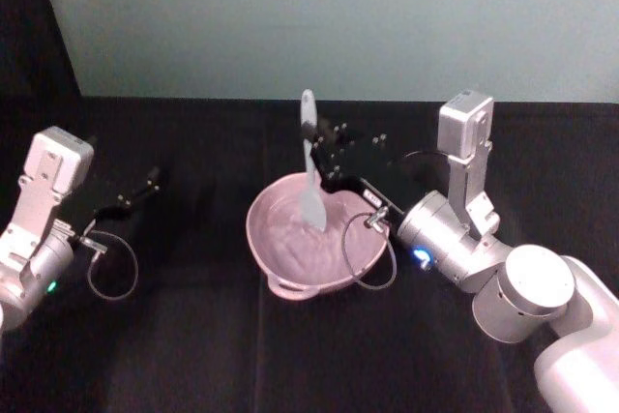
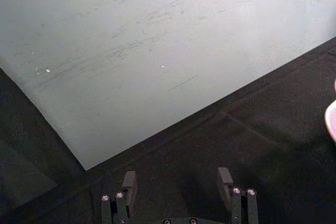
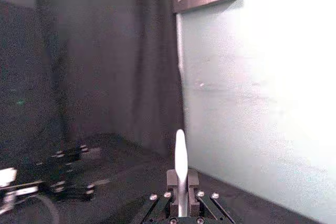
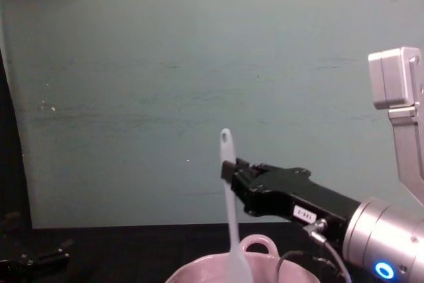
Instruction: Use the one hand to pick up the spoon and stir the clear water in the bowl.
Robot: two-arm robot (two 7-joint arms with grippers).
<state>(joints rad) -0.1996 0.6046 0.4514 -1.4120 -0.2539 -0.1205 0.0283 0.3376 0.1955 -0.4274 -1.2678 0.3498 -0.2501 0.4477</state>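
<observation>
Well left of the bowl (image 1: 276, 220), the left gripper (image 1: 145, 186) idles with fingers apart, while the spoon (image 1: 310, 191) stands upright, head dipped in the bowl's water (image 1: 295, 239), handle clamped by the right gripper (image 4: 229, 167) above the bowl, apparently for stirring.

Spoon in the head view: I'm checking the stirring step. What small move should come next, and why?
Probably lift the spoon out of the pink bowl. The right gripper is shut on its handle, the spoon stands almost upright, and its head sits down in the bowl. The left gripper lies open, far left.
</observation>
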